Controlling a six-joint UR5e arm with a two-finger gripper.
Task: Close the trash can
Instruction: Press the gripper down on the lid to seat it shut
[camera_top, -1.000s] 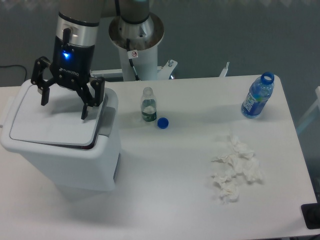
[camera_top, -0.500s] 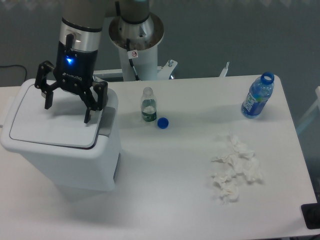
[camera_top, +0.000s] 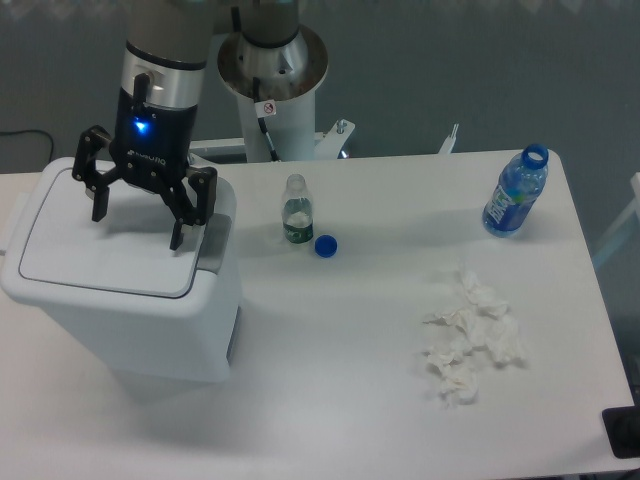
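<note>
Lid now flat; trash can (camera_top: 130, 300) beneath hand (camera_top: 137, 228).

Legible markings are few. The gripper (camera_top: 138, 214) carries a line of white lettering on its black body beneath a blue indicator light; the characters are too small to read. The robot base column (camera_top: 271, 110) bears a small round red-and-white prohibition sticker (camera_top: 267, 108). The labels on the small clear bottle (camera_top: 296, 211) and the blue bottle (camera_top: 515, 193) cannot be read.
</note>
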